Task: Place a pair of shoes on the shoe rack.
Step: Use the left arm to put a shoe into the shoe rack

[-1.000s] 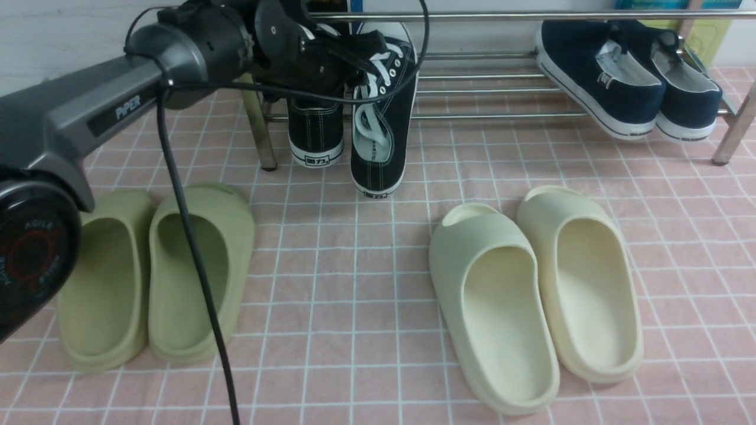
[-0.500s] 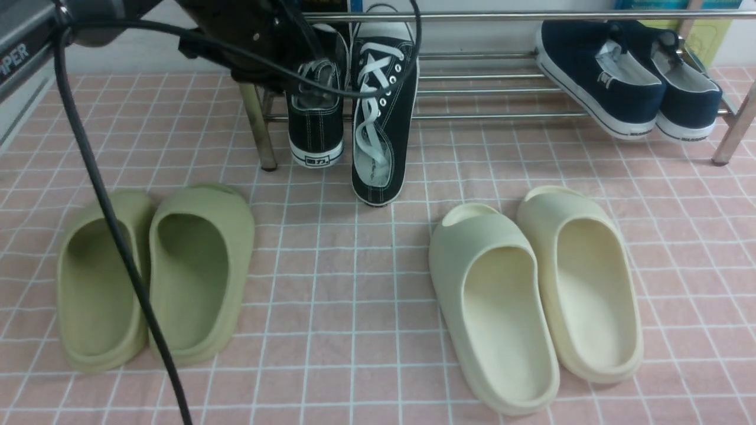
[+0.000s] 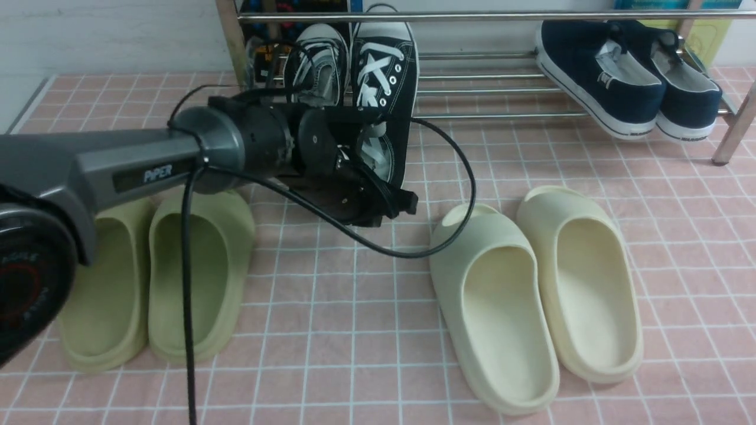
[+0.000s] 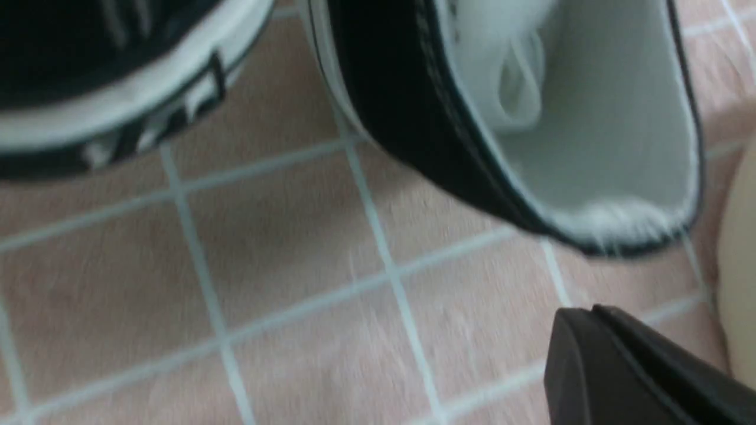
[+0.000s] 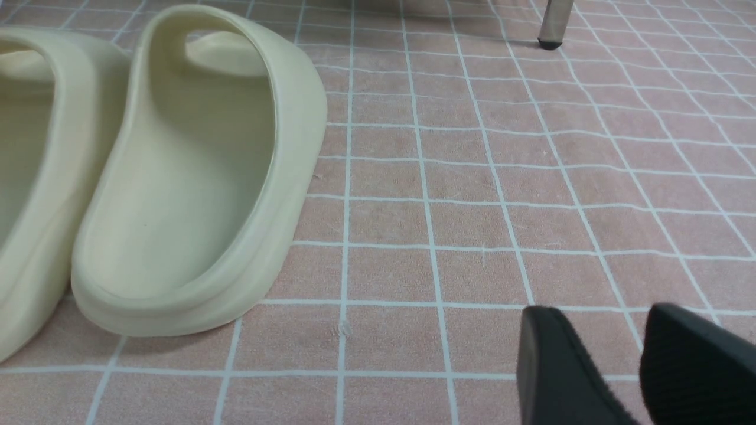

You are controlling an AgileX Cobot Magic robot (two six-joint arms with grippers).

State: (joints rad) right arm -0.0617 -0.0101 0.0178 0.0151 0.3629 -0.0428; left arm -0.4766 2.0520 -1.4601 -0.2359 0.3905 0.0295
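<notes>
Black canvas, white laces, white rubber toe caps and pale grey insoles mark the pair of shoes point(image 3: 383, 77). Both sneakers stand at the left end of the shoe rack point(image 3: 472, 16), just inside its left leg. They lean toes-up against its bars, side by side with a small gap between them. Their heels point down and out past the rack's front edge, and the arm hides most of that lower part.

The left gripper point(image 3: 387, 206) hangs in front of the rack, just beside the heel collar point(image 4: 626, 236) of the sneaker farther from the leg. Its fingers are pressed together with nothing visible between them. The right gripper point(image 5: 614, 330) sits well in front of the rack, near the cream slides point(image 3: 531, 295). Its fingers stand apart over bare pink gridded cloth point(image 3: 354, 330).

Handling, as a judgement:
- **Weight and stiffness:** each sneaker is probably light, with a soft upper that collapses under a pinch and a stiffer rubber sole.
- **Where to grip:** the firm heel collar, or the sole edge at the heel, gives the surest hold. Laces would slip and stretch.
- **Risk:** smooth steel bars offer little friction, so a steeply leaning shoe may slide off forwards.

The navy slip-ons point(image 3: 626, 77) occupy the rack's right end. The olive slides point(image 3: 153, 277) lie on the cloth in front of its left end.
</notes>
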